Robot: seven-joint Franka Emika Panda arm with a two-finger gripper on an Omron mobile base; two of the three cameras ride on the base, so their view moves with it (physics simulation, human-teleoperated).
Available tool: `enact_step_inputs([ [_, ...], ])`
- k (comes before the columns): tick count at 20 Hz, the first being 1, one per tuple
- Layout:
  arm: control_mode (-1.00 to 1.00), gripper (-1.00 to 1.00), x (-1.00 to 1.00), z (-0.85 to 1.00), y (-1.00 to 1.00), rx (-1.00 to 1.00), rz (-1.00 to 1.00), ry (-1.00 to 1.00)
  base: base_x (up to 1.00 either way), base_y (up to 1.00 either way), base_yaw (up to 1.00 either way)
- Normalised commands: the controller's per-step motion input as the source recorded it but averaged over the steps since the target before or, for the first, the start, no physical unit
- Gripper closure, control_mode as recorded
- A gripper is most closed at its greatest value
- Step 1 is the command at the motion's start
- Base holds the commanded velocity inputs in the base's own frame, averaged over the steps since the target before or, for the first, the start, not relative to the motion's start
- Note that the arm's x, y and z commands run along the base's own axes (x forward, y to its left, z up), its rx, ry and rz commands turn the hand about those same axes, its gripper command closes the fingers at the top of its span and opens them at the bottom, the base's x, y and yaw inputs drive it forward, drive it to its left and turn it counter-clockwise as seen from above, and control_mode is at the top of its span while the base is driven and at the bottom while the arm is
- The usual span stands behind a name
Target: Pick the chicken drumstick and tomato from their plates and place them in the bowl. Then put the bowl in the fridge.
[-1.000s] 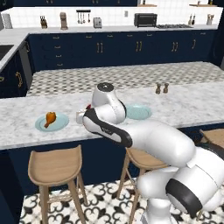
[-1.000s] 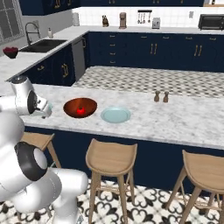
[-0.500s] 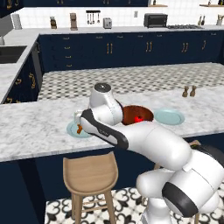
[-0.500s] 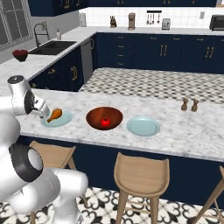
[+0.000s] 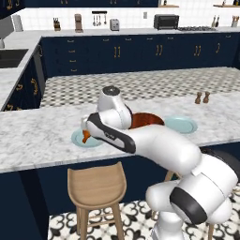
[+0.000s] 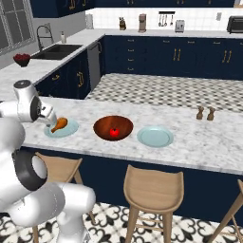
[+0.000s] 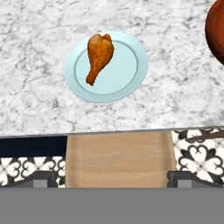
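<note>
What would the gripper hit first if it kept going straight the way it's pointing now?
Probably the marble counter, which lies straight ahead of the open gripper in the hand view; the chicken drumstick on its plate sits further up, though depth is unclear.

golden-orange browned chicken drumstick [image 7: 99, 57] on pale light-blue round plate [image 7: 131, 78]. bright red round tomato [image 6: 114, 132] in dark reddish-brown wooden bowl [image 6: 102, 124]. grey-veined white marble counter [image 7: 39, 100]. tan wooden stool [image 7: 120, 159]. black-and-white patterned floor tiles [image 7: 199, 157].

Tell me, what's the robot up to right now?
Tool open, holding nothing, above the counter edge. Chicken drumstick lies on its plate. Tomato already sits in the bowl. Nothing in the way.
</note>
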Motion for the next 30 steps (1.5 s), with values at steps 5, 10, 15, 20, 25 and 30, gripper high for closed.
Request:
enact_step_inputs([
  [5, -1.0, -1.0, 1.0, -0.19, 0.06, -0.08, -0.02, 0.13, 0.0, 0.0, 0.0],
  [10, -1.0, -1.0, 0.89, -0.05, 0.41, -0.14, -0.04, 0.1, 0.0, 0.0, 0.0],
  [15, -1.0, -1.0, 0.69, -0.37, 0.13, 0.0, 0.0, 0.09, 0.0, 0.0, 0.0],
  [20, -1.0, -1.0, 0.63, -0.5, 0.17, 0.0, 0.0, 0.09, 0.0, 0.0, 0.0],
  [25, -1.0, -1.0, 0.45, -0.27, 0.26, -0.01, -0.04, 0.08, 0.0, 0.0, 0.0],
  [30, -1.0, -1.0, 0.44, -0.2, 0.0, 0.0, 0.0, 0.11, 0.0, 0.0, 0.0],
])
